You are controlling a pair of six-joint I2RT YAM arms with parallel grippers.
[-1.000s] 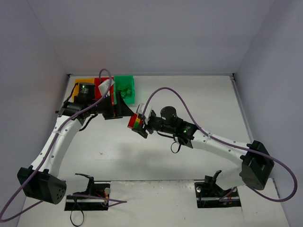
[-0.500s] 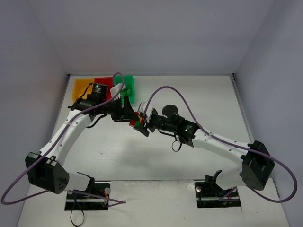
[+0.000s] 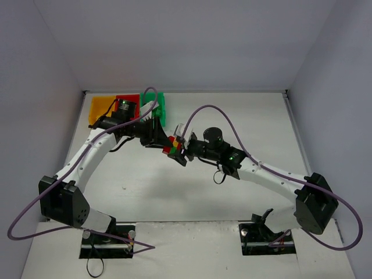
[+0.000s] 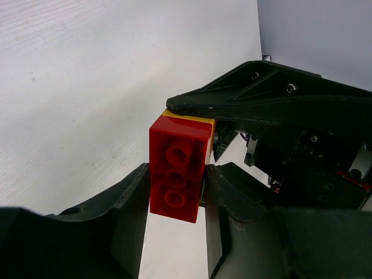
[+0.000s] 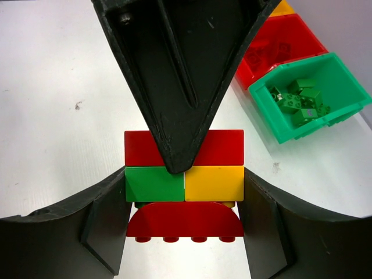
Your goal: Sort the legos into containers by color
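Since one second ago your left arm is swinging away from the bins toward the middle of the table [image 3: 244, 122], and its jaws are narrowing. Now the left gripper [image 4: 176, 185] is closing on the red brick [image 4: 174, 174] at the top of the lego clump [image 5: 185, 183], and both fingers seem to be touching its sides, one on each side. The right gripper [image 5: 185, 200] is gripping the same lego clump from the opposite direction. Its fingers are pressing on the green and yellow bricks of the middle layer, and a red curved piece is sitting below them. You are holding the clump raised above the table, between the two wrists. In the right wrist view one finger [image 5: 180, 87] of the left gripper is covering the centre of the red brick. The yellow bin [image 3: 100, 106], red bin [image 3: 132, 97] and green bin [image 3: 163, 113] are standing in a row at the far left, near the clump. Green bricks [image 5: 299, 99] are lying in the green bin and red bricks [image 5: 270, 52] in the red one.
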